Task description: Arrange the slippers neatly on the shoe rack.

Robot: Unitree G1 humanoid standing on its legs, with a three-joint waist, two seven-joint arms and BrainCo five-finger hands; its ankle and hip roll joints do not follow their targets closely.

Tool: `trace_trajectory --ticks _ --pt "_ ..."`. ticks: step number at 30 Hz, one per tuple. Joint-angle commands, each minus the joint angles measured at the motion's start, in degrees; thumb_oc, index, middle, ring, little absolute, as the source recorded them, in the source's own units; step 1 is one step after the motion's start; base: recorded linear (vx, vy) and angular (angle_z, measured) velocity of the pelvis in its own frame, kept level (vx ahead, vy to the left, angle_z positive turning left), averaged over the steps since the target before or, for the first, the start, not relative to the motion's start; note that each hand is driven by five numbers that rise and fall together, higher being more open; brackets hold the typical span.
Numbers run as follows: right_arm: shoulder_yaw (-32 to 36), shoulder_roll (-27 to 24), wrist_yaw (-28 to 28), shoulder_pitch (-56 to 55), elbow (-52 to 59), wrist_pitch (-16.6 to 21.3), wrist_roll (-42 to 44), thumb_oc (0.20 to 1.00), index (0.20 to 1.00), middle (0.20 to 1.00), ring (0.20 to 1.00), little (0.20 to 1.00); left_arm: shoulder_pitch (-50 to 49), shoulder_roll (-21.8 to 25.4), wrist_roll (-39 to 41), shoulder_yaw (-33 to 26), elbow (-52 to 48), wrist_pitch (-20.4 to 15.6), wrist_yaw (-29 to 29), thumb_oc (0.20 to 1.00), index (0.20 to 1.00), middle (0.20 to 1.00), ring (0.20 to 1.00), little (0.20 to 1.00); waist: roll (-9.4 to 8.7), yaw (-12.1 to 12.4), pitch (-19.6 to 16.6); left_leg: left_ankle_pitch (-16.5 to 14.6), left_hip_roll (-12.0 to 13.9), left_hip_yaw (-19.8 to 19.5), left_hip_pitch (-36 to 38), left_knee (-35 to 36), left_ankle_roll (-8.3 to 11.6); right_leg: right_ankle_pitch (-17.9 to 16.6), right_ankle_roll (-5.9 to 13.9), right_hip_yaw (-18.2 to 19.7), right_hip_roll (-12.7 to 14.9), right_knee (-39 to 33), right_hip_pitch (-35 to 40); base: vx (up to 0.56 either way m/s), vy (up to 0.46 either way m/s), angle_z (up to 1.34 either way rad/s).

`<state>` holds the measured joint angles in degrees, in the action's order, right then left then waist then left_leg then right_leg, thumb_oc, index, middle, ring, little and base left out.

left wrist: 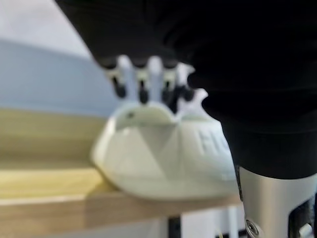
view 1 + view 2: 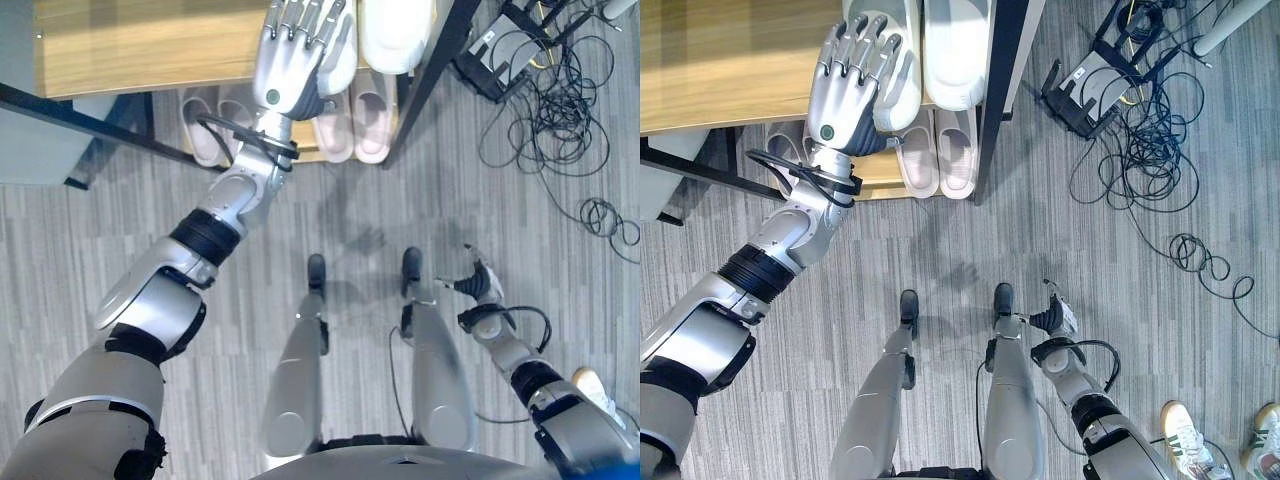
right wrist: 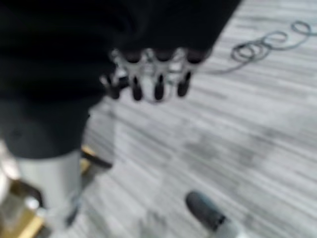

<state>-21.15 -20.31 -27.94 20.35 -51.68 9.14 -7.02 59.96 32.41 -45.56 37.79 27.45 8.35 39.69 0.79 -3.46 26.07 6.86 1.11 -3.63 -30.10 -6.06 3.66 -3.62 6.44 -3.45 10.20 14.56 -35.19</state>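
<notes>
Two white slippers lie side by side at the right end of the shoe rack's wooden top shelf (image 2: 140, 45). My left hand (image 2: 290, 70) hovers above the left white slipper (image 2: 343, 55), fingers straight and spread over its upper. In the left wrist view the fingertips (image 1: 148, 87) are above the top of that slipper (image 1: 163, 158). The other white slipper (image 2: 395, 35) lies just to its right, untouched. My right hand (image 2: 478, 283) hangs low near the floor, its fingers relaxed and holding nothing.
Pale pink slippers (image 2: 372, 125) and a second pair (image 2: 200, 125) sit on the lower shelf. A black frame post (image 2: 425, 85) bounds the rack's right side. Tangled black cables (image 2: 540, 110) and a black box (image 2: 490, 55) lie right. A person's sneakers (image 2: 1185, 430) stand at lower right.
</notes>
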Motion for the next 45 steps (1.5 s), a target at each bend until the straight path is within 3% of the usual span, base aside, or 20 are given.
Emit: trace_trajectory --ticks 1,24,45 --pt "-1.0 0.1 -1.1 0.2 0.4 0.5 -0.9 1.0 1.0 1.0 1.0 1.0 6.3 2.4 1.4 -2.6 2.8 -0.1 0.2 1.0 1.0 1.0 1.0 1.0 -1.88 0.0 1.2 -5.7 -3.2 1.2 -3.1 -3.2 -2.02 -1.6 2.76 -1.8 1.6 -7.5 4.7 0.0 0.0 0.0" --pt "-0.8 -0.5 -0.8 -0.7 0.6 0.2 -1.0 1.0 1.0 1.0 1.0 1.0 10.9 3.4 6.2 -2.8 6.3 -0.2 -1.0 1.0 1.0 1.0 1.0 1.0 -1.46 -1.0 -0.2 -6.3 -3.4 2.0 -4.1 -4.0 -2.25 -1.8 2.95 -1.2 1.8 -7.2 3.7 0.0 0.0 0.0" --pt "-2.0 -1.4 -0.7 0.2 -0.1 0.4 -0.8 1.0 1.0 1.0 1.0 1.0 21.3 -0.6 9.8 4.1 17.5 -0.4 -5.6 1.0 1.0 1.0 1.0 1.0 -1.95 -2.2 -1.8 -4.0 -3.1 2.3 -5.0 -1.1 -1.85 -2.8 3.45 -1.4 1.7 -8.0 2.0 0.0 0.0 0.0"
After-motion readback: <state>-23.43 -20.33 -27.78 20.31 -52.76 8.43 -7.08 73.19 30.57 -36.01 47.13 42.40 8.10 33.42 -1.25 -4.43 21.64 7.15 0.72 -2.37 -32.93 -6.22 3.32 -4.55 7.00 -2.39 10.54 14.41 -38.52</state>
